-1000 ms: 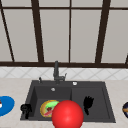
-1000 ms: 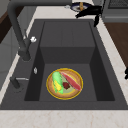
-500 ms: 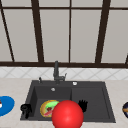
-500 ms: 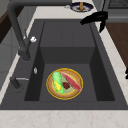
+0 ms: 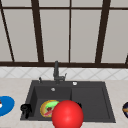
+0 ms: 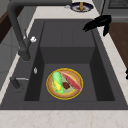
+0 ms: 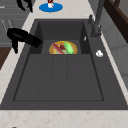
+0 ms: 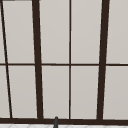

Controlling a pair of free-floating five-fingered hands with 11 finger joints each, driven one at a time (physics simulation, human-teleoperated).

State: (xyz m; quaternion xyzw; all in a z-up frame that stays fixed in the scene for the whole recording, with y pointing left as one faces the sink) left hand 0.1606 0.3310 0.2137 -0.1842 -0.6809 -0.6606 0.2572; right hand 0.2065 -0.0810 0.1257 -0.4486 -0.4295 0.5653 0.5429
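Note:
A yellow-rimmed plate (image 5: 46,108) (image 6: 64,83) (image 7: 63,47) with a corn cob, a red strip and a small dark red piece lies on the floor of the sink's left basin. My right hand (image 6: 97,23) (image 7: 22,37) hovers over the sink's front rim near the divider, open, with straight fingers pointing across the basin and holding nothing. In the front view a big red ball (image 5: 67,114) covers most of the right hand (image 5: 79,105). My left hand (image 5: 25,110) (image 7: 25,3) hangs at the sink's front left corner with relaxed fingers, holding nothing.
A dark faucet (image 5: 56,71) (image 6: 17,32) (image 7: 97,17) stands at the back rim of the black sink (image 6: 67,32). A blue plate (image 5: 5,105) (image 7: 51,7) lies on the left counter, and a dark plate (image 5: 125,109) (image 6: 80,6) on the right counter.
My right hand has slid leftward along the sink's front rim, closer to the divider and the plate's basin. The left hand, the plate and the red ball have stayed put.

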